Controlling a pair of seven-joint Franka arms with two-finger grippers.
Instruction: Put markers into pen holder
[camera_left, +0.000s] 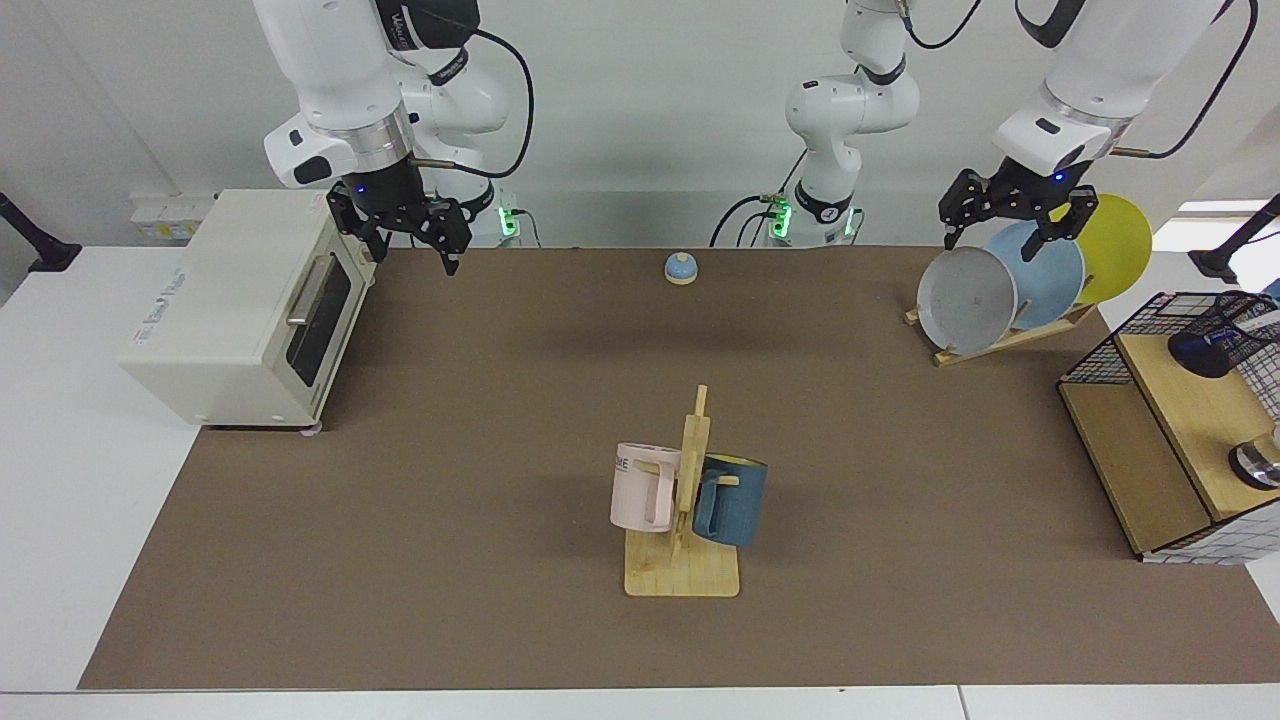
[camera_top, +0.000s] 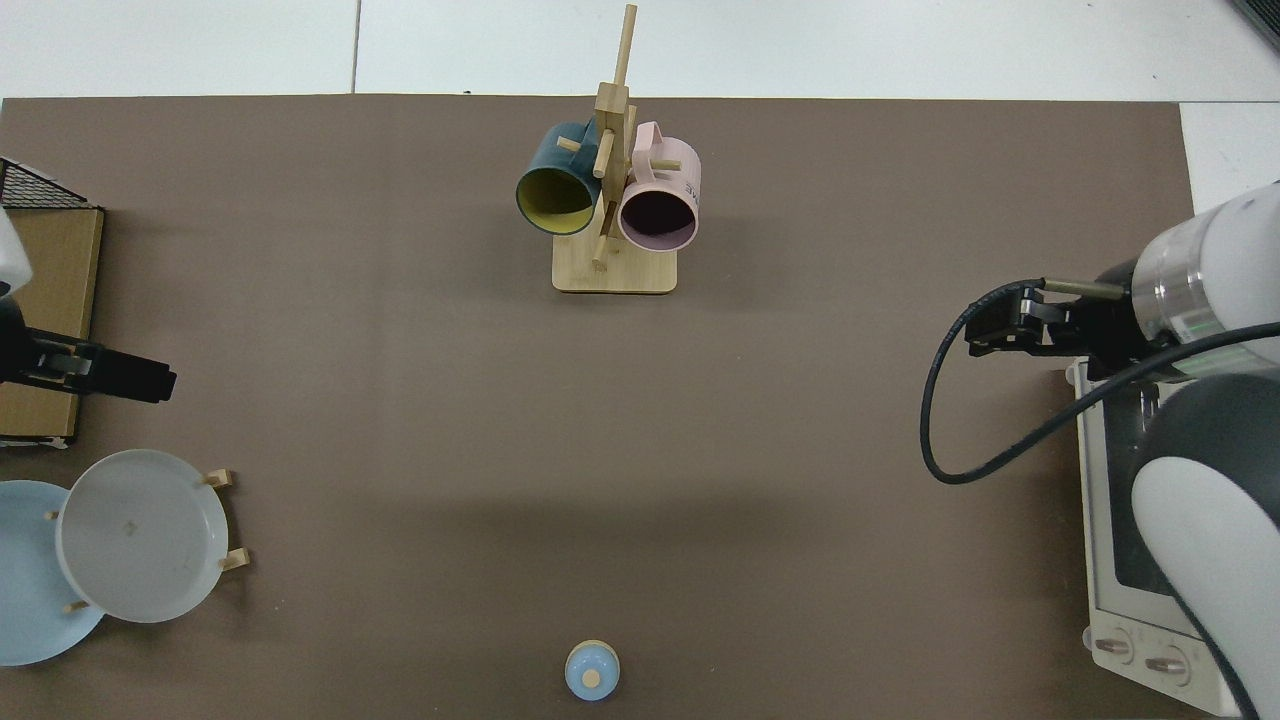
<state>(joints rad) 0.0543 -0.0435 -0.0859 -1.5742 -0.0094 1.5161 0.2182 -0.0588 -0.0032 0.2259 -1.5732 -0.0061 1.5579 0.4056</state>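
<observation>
The pen holder (camera_left: 1216, 335), a small black wire-mesh cup, rests tilted on the upper wooden shelf of the wire basket at the right edge of the facing view. A white sliver shows through its mesh; I cannot tell whether it is a marker. My left gripper (camera_left: 997, 240) hangs open and empty above the plate rack, well away from the holder. From above, the left gripper (camera_top: 150, 380) pokes in at the left edge. My right gripper (camera_left: 415, 255) waits open and empty beside the toaster oven, and the right gripper (camera_top: 985, 330) shows at the right in the top view.
A white toaster oven (camera_left: 240, 305) stands at the left of the facing view. A mug tree (camera_left: 685, 500) with a pink and a blue mug is in the middle. A plate rack (camera_left: 1010, 290), a small blue bell (camera_left: 680, 268), the wire basket (camera_left: 1130, 440) and a shiny cup (camera_left: 1258, 462) are also there.
</observation>
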